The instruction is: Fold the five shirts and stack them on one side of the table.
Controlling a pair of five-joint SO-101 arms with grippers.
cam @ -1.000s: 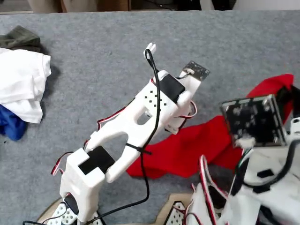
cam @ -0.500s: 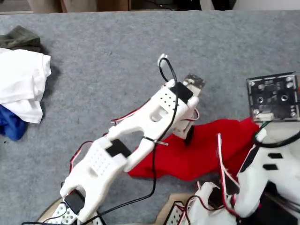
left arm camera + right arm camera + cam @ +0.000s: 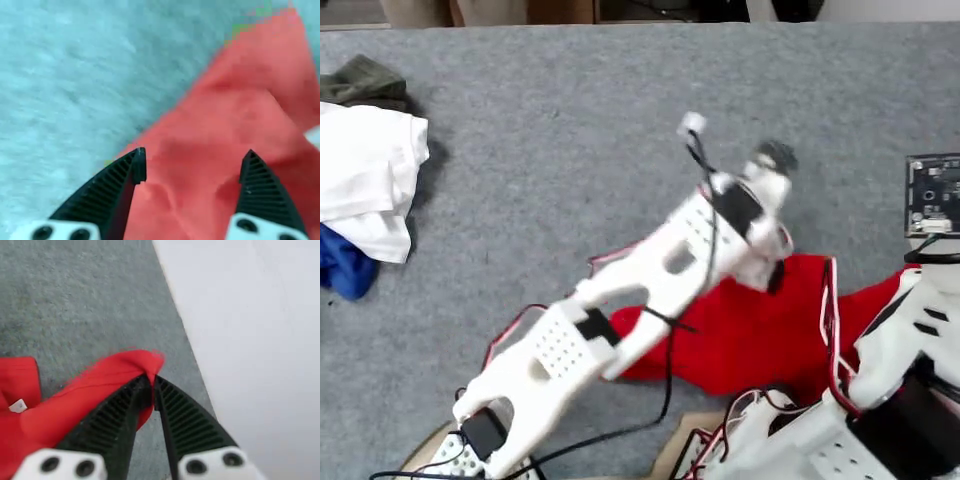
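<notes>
Red shirt (image 3: 750, 335) is lying rumpled and unfolded on the grey table (image 3: 570, 120), spreading out as a loose, creased mass with no clean edges showing, and it is serving as the reference for everything noted below. Directly above its cloth the left gripper (image 3: 195, 162) is hovering with its jaws spread wide, one finger over the shirt's border where red meets grey, the other over the fabric itself; it is gripping nothing. At the shirt's outer corner the right gripper (image 3: 151, 382) is pinching a fold of red cloth between jaws pressed together, and that corner is sitting close to the table's edge. In the high view the left arm (image 3: 650, 270) is stretching across the near side of the shirt, partly covering it. Well away from the red shirt, at the opposite side of the table, a white shirt (image 3: 370, 170) is resting in a heap with a blue garment (image 3: 342, 262) poking out from under it and an olive garment (image 3: 360, 80) touching it on the far side. In my judgement that heap is acting as the stack, though it is looking untidy rather than squarely folded. Four garments are showing; a fifth I cannot identify. The red shirt's folding is judged as barely begun, and its transfer to the stack is outstanding.
</notes>
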